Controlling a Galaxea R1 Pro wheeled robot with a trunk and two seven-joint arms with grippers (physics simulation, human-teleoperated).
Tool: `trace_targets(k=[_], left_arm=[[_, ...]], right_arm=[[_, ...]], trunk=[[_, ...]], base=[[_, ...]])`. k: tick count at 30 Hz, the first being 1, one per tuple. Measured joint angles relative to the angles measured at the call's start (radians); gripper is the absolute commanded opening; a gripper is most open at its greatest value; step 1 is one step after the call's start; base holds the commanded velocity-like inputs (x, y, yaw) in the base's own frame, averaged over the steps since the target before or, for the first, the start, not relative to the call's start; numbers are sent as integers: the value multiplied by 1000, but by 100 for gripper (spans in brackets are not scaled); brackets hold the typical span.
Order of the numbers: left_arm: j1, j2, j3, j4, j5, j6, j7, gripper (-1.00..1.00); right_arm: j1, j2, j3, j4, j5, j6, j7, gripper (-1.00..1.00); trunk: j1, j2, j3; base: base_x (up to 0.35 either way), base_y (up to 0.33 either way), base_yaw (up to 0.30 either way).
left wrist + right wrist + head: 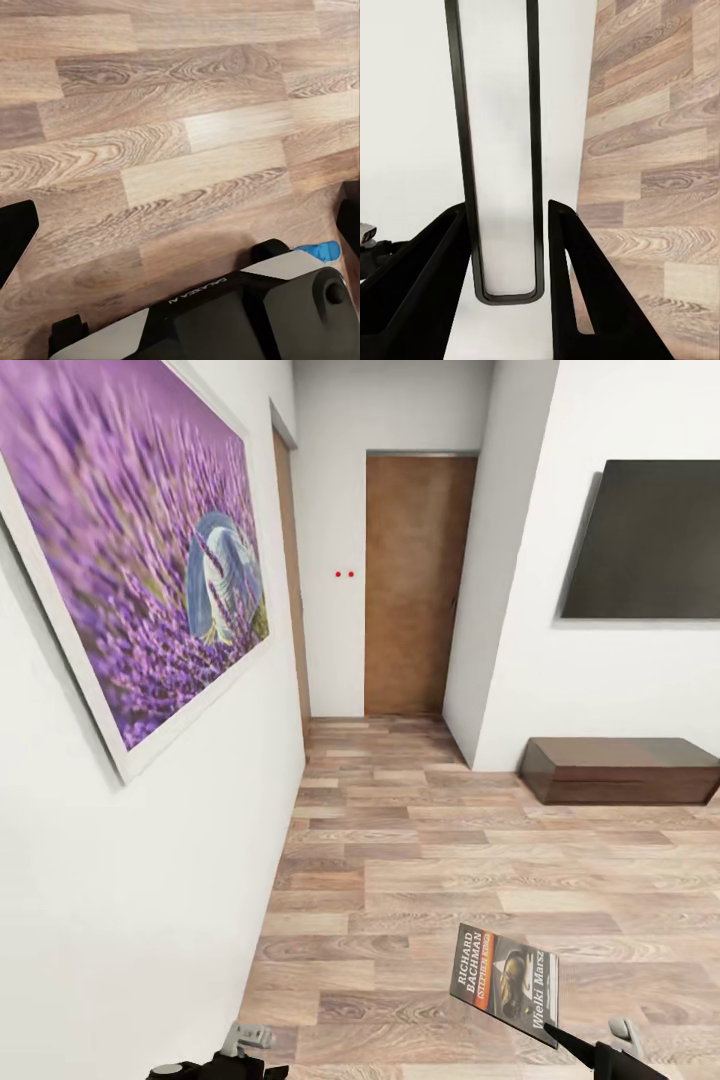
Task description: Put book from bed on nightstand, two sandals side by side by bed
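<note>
Jaws of the right gripper [560, 1040] are closed on the lower corner of the book [505, 982], which stands up above them with its dark cover and orange band facing the head camera, tilted a little. In the right wrist view the two black fingers [585, 292] sit narrow on either side of a thin pale slab with a dark outline, which I take to be the book seen edge-on. The left gripper [235, 1060] hangs low beside the wall; its jaws are wide open, and nothing seems to be held. In the left wrist view a sliver of bright blue [319, 250] peeps out past the robot's own housing, perhaps one of the sandals, too little to be sure.

Ahead lie the plank floor [420, 860], a brown door [418, 585], a lavender picture [130, 540] on the near wall, a dark screen [650, 540] and a long low cabinet [620, 770], which is no nightstand.

By my judgement the book is in carriage, the step being its delivery. The next move calls for turning the base until a nightstand comes into view, then lowering the book flat onto its top before releasing.
</note>
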Motion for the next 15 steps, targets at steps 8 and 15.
trace_targets(k=[8,15], left_arm=[[0,0,0,0,0,0,0,100],[0,0,0,0,0,0,-1,100]], right_arm=[[0,0,-3,-1,-1,0,0,-100],[0,0,-1,0,-1,0,0,-100]], trunk=[[1,0,0],[0,0,0]], base=[[88,0,-163],[30,0,-40]])
